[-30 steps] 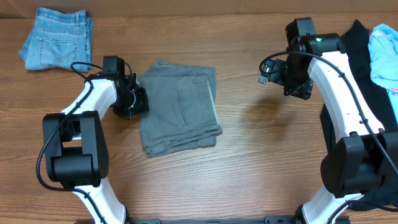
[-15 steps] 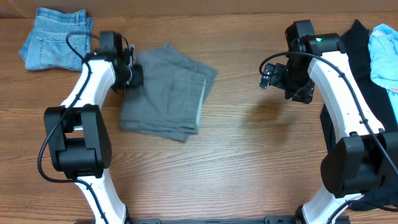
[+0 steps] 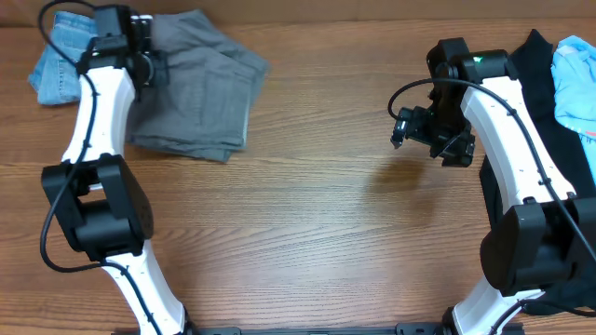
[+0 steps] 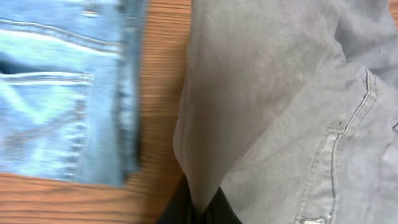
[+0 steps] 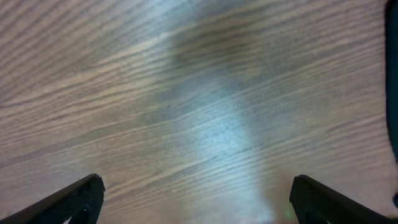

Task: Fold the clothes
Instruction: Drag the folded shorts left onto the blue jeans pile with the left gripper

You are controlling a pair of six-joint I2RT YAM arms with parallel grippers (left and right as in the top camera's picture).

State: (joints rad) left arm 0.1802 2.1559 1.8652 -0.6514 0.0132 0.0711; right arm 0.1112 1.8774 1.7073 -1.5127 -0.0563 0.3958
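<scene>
Wooden bench (image 3: 326, 214), overhead and wrist views. The folded grey shorts (image 3: 200, 88) lie at its far left corner, just beside the blue denim jeans (image 3: 54, 70). The left tool (image 4: 198, 210) pinches a raised edge of the shorts. The right tool (image 5: 196, 193), fingers spread wide, hovers over the wood, well apart from the shorts.

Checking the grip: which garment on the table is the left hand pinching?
The grey shorts: the left hand is shut on their edge. The blue jeans beside them and the black garment at right are not gripped.
</scene>
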